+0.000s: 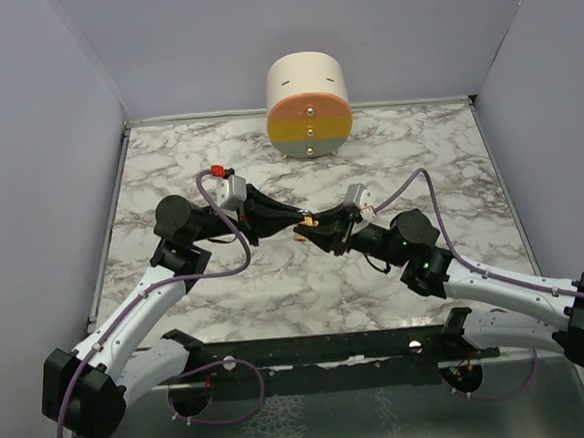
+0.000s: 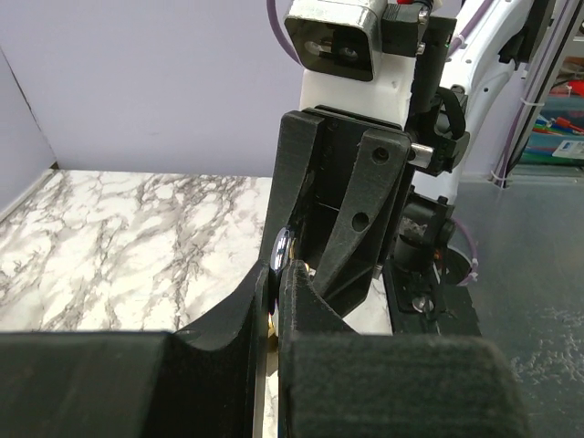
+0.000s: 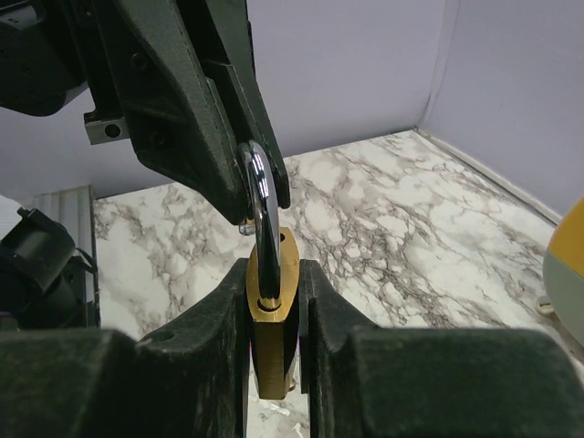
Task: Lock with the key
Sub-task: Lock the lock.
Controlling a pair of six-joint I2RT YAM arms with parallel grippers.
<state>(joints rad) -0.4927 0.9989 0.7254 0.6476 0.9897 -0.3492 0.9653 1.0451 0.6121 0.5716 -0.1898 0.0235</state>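
Observation:
A brass padlock (image 3: 274, 342) with a silver shackle (image 3: 263, 214) is held above the table's middle. My right gripper (image 3: 274, 285) is shut on the brass body, its jaws pressing both flat sides. My left gripper (image 2: 276, 274) is shut on the top of the shackle (image 2: 281, 248), which shows as a thin silver edge between its fingers. In the top view the left gripper (image 1: 300, 216) and the right gripper (image 1: 319, 227) meet tip to tip, with a bit of brass (image 1: 309, 221) between them. I cannot make out the key in any view.
A cream cylinder (image 1: 308, 105) with orange, yellow and teal bands on its face lies at the back middle of the marble table (image 1: 227, 294). Grey walls close in the left, right and back. A black rail (image 1: 311, 350) runs along the near edge.

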